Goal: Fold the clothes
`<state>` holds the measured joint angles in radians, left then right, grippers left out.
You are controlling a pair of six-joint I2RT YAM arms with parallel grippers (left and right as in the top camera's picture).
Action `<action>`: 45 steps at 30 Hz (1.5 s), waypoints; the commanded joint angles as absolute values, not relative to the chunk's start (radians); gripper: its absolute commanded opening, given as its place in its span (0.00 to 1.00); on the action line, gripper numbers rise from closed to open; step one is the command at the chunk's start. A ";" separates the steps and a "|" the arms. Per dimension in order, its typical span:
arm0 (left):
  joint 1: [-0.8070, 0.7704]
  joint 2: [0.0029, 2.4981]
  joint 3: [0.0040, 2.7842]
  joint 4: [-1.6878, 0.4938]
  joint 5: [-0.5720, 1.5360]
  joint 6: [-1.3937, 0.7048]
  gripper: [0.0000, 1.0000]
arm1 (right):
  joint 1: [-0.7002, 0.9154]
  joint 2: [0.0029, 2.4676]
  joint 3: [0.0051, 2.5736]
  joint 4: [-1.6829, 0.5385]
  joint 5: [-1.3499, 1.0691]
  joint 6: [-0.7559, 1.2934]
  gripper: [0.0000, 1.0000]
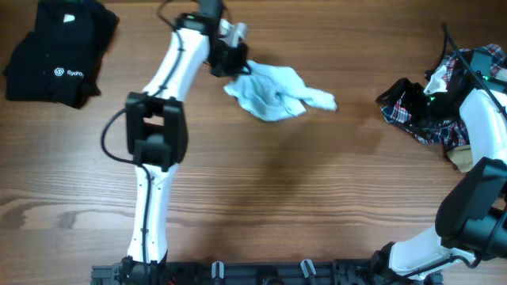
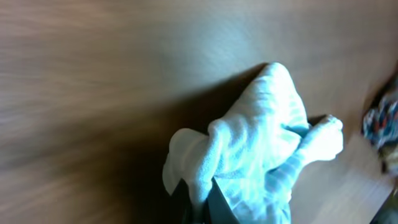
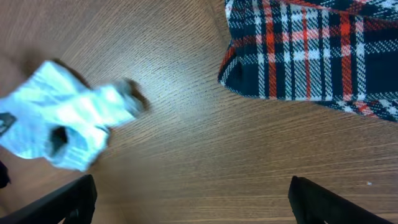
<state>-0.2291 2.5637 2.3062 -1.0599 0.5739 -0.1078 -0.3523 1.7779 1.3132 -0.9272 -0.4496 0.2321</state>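
Overhead: left pincer [image 1: 234, 68] tight on crumpled pale-blue garment [image 1: 273, 91]; right pincer [image 3: 193, 186] wide, empty, near plaid shirt [image 3: 311, 50].

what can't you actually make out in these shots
- Left hand fingertips: buried in the pale-blue garment in the left wrist view, which is also blurred.
- Plaid shirt: cut off by the right wrist frame's top and right edges; overhead, the right arm covers part.
- Black garment logo: too small to read overhead.

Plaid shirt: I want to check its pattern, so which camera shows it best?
The right wrist view: the plaid shirt fills its top right, sharp and close. Overhead shows it small, bunched and partly hidden; left wrist shows only a blurred sliver.
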 commanded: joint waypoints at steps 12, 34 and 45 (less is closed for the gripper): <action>-0.446 2.369 2.365 -1.048 0.257 -0.196 0.04 | -0.346 1.750 1.314 -0.917 -0.472 0.212 1.00; -0.894 2.227 2.643 -1.021 -0.051 -0.187 0.04 | -0.433 1.750 1.314 -0.921 -0.359 0.265 1.00; -0.896 2.228 2.632 -1.028 -0.046 -0.268 0.04 | -0.434 1.750 1.314 -0.926 -0.360 0.271 0.99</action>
<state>-0.9192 2.2501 2.6266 -1.0100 -0.0261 -0.1917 -0.4301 1.7779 1.3132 -0.9203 -0.3725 0.2638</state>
